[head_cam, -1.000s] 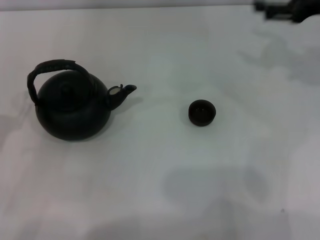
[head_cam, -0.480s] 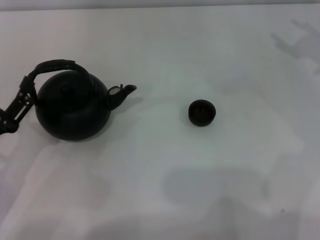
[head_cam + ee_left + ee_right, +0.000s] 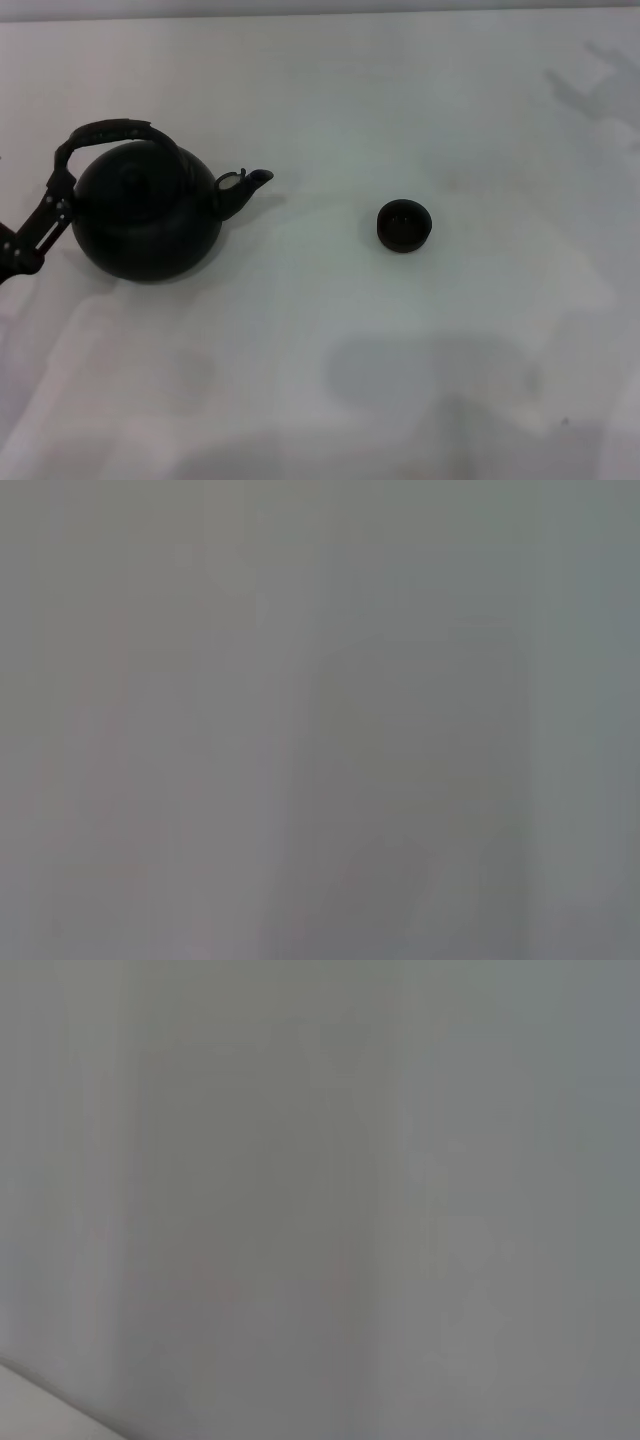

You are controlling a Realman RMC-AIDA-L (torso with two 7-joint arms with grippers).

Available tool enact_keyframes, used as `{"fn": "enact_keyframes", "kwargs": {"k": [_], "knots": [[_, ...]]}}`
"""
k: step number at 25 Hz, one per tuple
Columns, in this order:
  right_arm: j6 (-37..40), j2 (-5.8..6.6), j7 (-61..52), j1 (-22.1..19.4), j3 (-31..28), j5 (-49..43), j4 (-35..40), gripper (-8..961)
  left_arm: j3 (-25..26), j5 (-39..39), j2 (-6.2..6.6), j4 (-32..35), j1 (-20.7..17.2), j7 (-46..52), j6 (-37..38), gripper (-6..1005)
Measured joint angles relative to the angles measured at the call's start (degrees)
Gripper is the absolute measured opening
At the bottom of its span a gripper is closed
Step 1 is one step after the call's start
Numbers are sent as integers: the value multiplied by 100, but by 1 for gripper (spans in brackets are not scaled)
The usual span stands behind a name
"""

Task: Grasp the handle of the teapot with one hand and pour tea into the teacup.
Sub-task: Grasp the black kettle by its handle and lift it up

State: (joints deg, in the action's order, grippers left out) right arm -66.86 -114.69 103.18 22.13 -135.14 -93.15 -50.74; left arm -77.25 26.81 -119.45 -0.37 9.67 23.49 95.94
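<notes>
The round matte black teapot (image 3: 147, 220) stands upright on the left of the white table, its spout (image 3: 245, 187) pointing right. Its arched wrapped handle (image 3: 112, 133) loops over the top. The small dark teacup (image 3: 404, 224) stands well to the right of the spout, apart from the pot. My left gripper (image 3: 55, 195) reaches in from the left edge as a thin dark linkage, its tip next to the handle's left foot and the pot's left side. My right gripper is out of view. Both wrist views show only plain grey.
The white table (image 3: 330, 330) lies around the pot and cup. Faint shadows fall at the top right corner and in the front middle.
The right gripper, at the top right corner one second ago, has left the view. The left gripper has come in from the left edge and crept closer to the pot's left side.
</notes>
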Motion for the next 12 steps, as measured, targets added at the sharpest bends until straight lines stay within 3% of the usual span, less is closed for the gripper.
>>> {"fn": "enact_keyframes", "kwargs": {"k": [12], "knots": [[-114,-9,24,-32,25,44,13,844,-24,-52,37,3,137,566,-591,887]]}}
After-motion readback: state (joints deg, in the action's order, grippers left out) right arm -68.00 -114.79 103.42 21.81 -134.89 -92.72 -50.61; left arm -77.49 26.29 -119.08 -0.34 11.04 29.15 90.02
